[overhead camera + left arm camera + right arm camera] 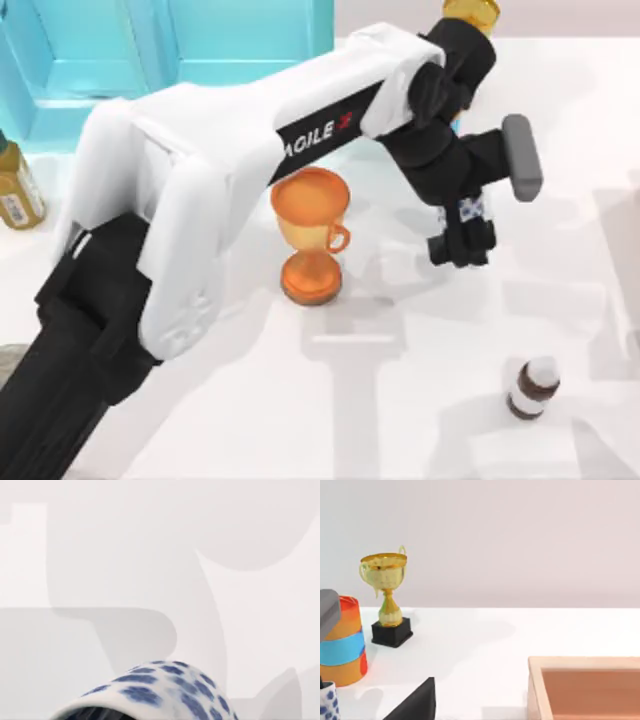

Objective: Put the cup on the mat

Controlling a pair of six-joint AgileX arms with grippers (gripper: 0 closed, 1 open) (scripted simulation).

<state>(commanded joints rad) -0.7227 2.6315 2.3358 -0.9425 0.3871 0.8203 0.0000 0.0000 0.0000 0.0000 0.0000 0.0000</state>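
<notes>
While the left arm reaches in a long white and black arc across the worktop (420, 400), its claw (463, 235) points downward and is clamped on the cup (466, 209), which is held above the white surface. From above, only a small patch of the cup's white wall with blue marks shows between the black fingers (480, 240). In the left wrist view the cup (165, 690) is close to the camera: a round, glossy white wall with dark blue blotches and a dark opening at the rim; its long axis runs along the claw. In the right wrist view a corner of the cup (327, 706) appears just in front of an orange cylinder (342, 640) with a blue band.

Left of the claw stands an orange goblet (312, 235) with a small handle and a round foot, smooth and shiny. Below the claw and a little to its right, well apart from it, stands a small brown bottle (532, 388) with a white cap. A grey flat piece (522, 157) sits on the wrist just above the claw.

Farther back, the right wrist view shows a gold trophy (387, 597) on a black base and a pale wooden box (585, 687). Whether the right claw is open, I cannot tell.
</notes>
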